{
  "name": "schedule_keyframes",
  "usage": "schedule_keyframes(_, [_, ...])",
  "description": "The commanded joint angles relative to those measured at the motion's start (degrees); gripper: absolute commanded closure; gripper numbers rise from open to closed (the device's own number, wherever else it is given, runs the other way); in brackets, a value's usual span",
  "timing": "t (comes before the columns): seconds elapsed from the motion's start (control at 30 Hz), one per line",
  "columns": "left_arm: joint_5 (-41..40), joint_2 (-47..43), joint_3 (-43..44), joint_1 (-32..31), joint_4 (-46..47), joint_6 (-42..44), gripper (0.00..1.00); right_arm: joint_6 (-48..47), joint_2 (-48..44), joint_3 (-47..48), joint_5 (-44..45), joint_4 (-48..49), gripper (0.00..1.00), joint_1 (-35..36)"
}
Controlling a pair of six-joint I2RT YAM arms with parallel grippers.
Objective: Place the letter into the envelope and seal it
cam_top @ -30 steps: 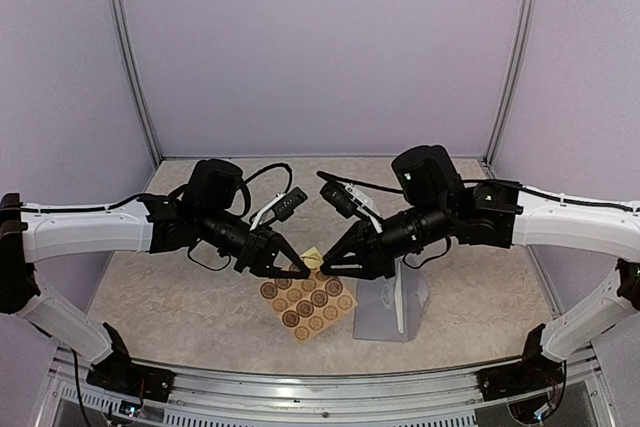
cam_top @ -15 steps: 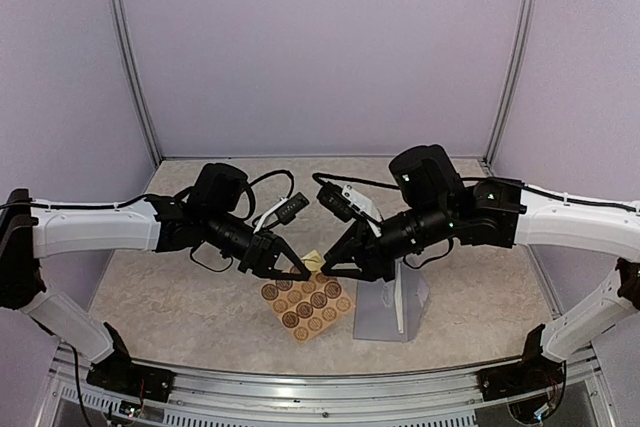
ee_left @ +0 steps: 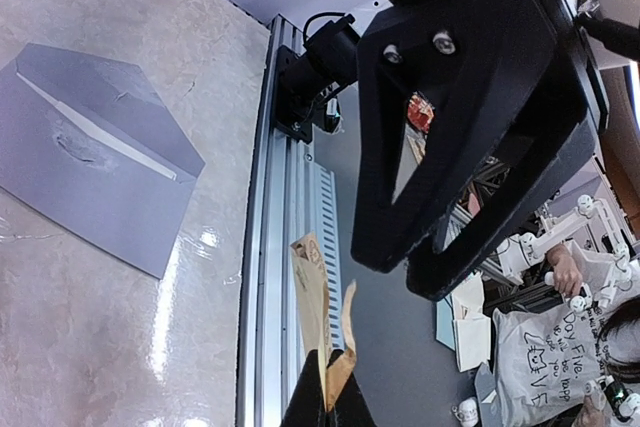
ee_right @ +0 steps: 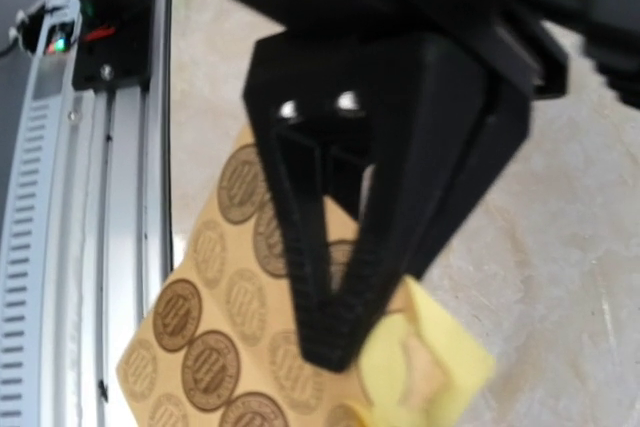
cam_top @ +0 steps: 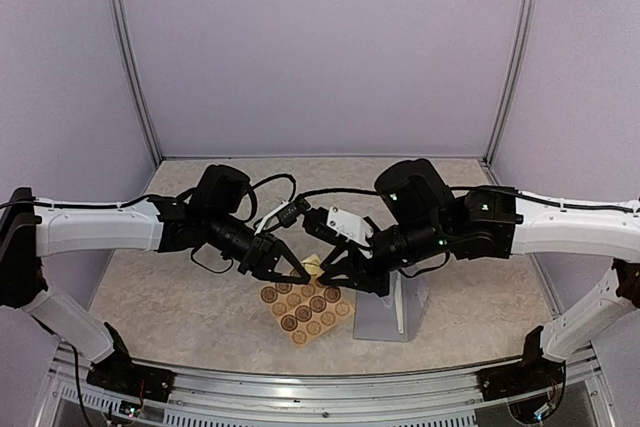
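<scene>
1. The left gripper [cam_top: 301, 274] is seen in the middle of the top view. It is shut tight on the sticker sheet, which shows yellow at one corner [cam_top: 313, 264].
2. The right gripper [cam_top: 324, 277] is pointed at it from the right, with its tips just beside the yellow corner. It is part open; whether anything is held cannot be told.
3. The envelope [cam_top: 378, 319] is laid flat on the table [cam_top: 180, 297], to the lower right of both grippers. It is partly hidden under the right arm and touched by neither gripper.
4. The sticker sheet [cam_top: 308, 312] hangs in the air from the left gripper, below the gripper tips.
</scene>
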Motion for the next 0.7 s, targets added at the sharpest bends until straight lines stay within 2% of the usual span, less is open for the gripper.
schedule_keyframes(0.0, [1.4, 0.9, 1.3, 0.4, -0.3, -0.2, 1.00, -3.1, 1.3, 0.9, 2.6, -1.1, 0.77, 2.2])
schedule_keyframes(0.2, [1.7, 1.2, 1.3, 0.4, -0.2, -0.2, 1.00, -4.1, 2.5, 0.6, 4.5, -1.6, 0.80, 3.2])
schedule_keyframes(0.67, [2.2, 1.3, 1.2, 0.4, -0.3, 0.0, 1.00, -5.4, 1.7, 0.1, 7.3, -0.6, 0.80, 3.4])
